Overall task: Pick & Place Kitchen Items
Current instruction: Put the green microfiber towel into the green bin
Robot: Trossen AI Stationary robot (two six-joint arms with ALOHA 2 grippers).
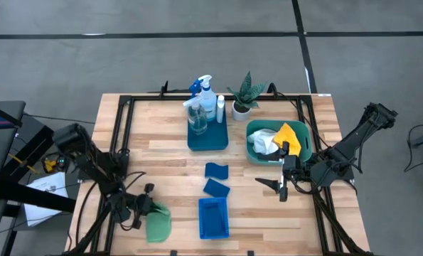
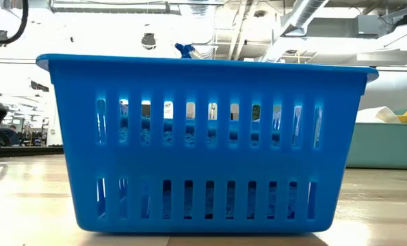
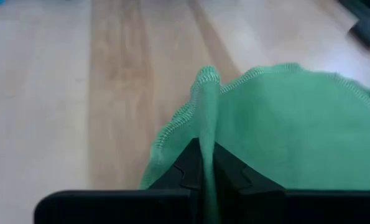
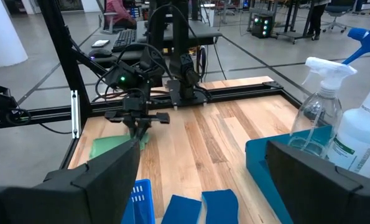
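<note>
A fold of the green cloth [image 3: 278, 134] is pinched between the closed fingers of the left claw [image 1: 141, 208] at the near left of the wooden surface [image 1: 161, 153], the rest of the cloth lying spread on the wood beside it. The right claw [image 1: 281, 186] is held with its fingers spread wide and empty, just in front of the teal tub [image 1: 307, 135], in which white and yellow cloths [image 1: 276, 138] are heaped. Two blue sponges [image 1: 216, 179] lie between the claws.
</note>
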